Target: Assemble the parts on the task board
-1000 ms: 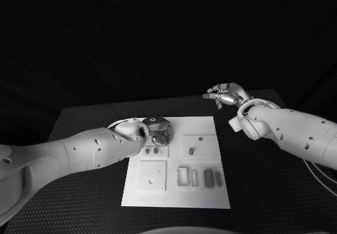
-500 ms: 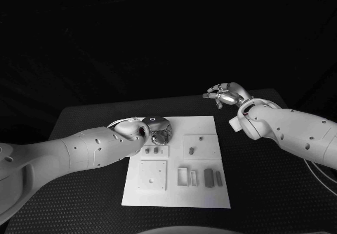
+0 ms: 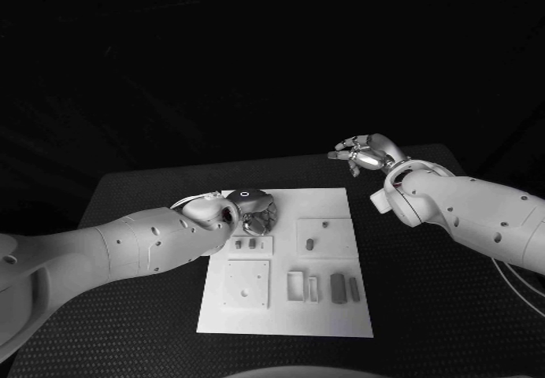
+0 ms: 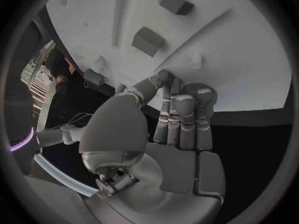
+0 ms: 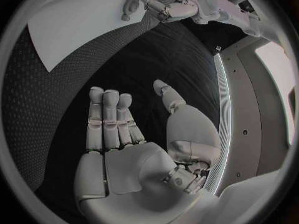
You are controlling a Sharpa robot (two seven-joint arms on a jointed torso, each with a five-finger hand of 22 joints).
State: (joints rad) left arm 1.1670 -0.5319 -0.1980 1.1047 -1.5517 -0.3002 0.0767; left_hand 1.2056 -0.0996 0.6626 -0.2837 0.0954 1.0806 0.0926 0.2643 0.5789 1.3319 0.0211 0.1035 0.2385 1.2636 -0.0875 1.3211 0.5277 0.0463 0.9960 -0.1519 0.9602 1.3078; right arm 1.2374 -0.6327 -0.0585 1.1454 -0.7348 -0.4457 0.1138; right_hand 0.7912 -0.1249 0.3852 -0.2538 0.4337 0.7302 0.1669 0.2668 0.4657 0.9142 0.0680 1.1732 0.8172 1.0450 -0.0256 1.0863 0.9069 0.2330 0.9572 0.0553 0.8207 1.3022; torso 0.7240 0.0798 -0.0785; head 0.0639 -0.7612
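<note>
Since the earlier frames almost nothing differs: the left robot hand [image 3: 252, 211] stays over the far left corner of the task board [image 3: 329, 311], fingers curled together with nothing visible in them. The white board lies in the middle of the black surface [image 3: 420, 315]. Two dark grey parts [image 3: 337, 287] lie near its right edge. The right robot hand [image 3: 365, 153] still hovers off the board, released, fingers apart.

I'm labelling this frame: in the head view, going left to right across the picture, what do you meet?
Left silver hand over the white task board's far-left corner → bare middle of the white task board → right silver hand, raised beyond the black table.
</note>
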